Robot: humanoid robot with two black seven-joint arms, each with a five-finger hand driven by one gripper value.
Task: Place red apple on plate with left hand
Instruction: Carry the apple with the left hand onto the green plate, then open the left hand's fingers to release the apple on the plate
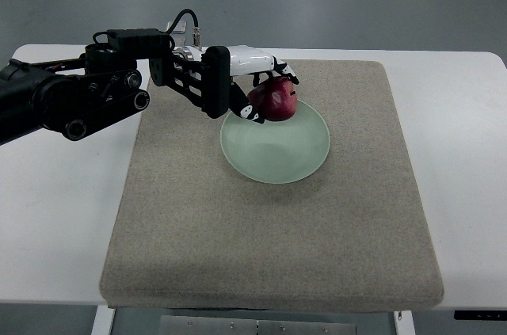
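The left arm is reaching in from the left edge, its black forearm lying across the white table and ending in a white and black left hand over the far left part of the plate. The hand's fingers are curling around the red apple, gripping it from above and from the left, with one dark fingertip showing below the apple on its near left side. The apple is sitting at the far edge of the pale green plate, over its rim area; whether it is already touching the plate surface or being held just above it cannot be told from this view. The plate is lying on a grey-beige mat that is covering most of the middle of the table, and the plate is resting in the far half of that mat, slightly right of the hand's wrist. A black cable is looping up from the wrist section of the arm.
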